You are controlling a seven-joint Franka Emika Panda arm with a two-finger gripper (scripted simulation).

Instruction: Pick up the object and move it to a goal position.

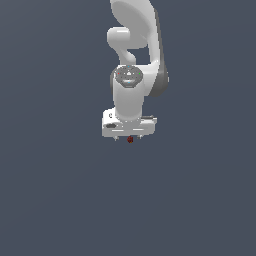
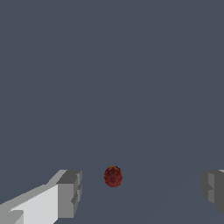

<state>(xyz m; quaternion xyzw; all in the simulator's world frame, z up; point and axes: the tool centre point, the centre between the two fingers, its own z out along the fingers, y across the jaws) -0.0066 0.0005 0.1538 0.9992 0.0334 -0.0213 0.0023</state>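
The gripper (image 2: 140,190) stands with jaws wide apart; the object (image 2: 113,176) sits between them, touching neither, nearer one finger (image 2: 68,192); likely positioned this way for closing.

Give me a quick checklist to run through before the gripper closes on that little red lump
1. Gripper open: ok, fingers stand wide apart.
2. Dark red lump between the fingers: ok in the wrist view, with a gap on each side.
3. Lump centred: not ok, it sits nearer one finger.
4. Fingers low enough to close around the lump: cannot tell; in the exterior view it shows just below the gripper.
5. Nothing else near the lump: ok.
6. Goal position: cannot tell, no marker visible.
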